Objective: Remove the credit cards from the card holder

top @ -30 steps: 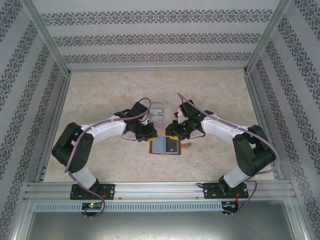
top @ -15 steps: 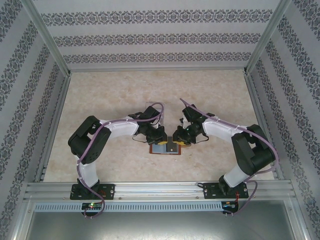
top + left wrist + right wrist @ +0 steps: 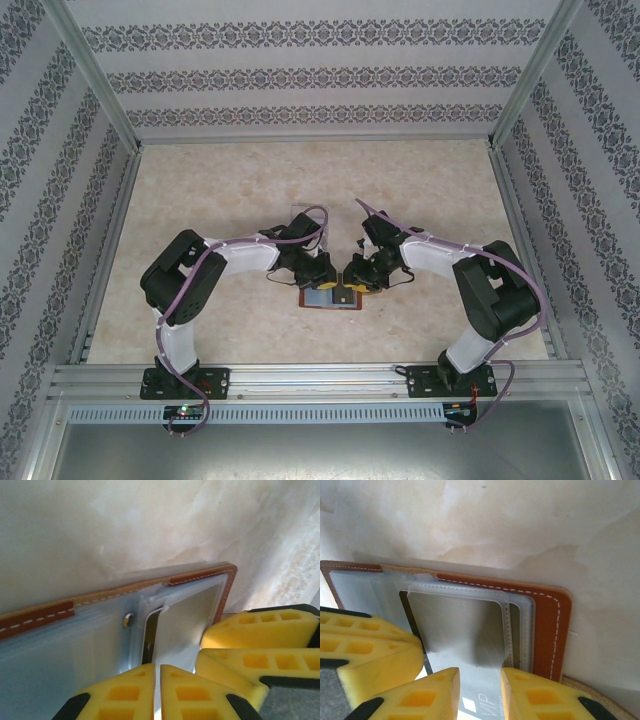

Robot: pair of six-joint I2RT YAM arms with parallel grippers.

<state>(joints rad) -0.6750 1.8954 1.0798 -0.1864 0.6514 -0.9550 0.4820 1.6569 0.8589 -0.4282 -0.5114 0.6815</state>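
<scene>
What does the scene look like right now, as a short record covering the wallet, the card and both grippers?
card holder: lying open on the table, grey-blue inside facing up
credit card: in the holder's clear slots, "VIP" print at its near end, not yet out
left gripper: shut, tips down on the holder's inside
right gripper: jaws apart, both fingers over the card's face at its near end
</scene>
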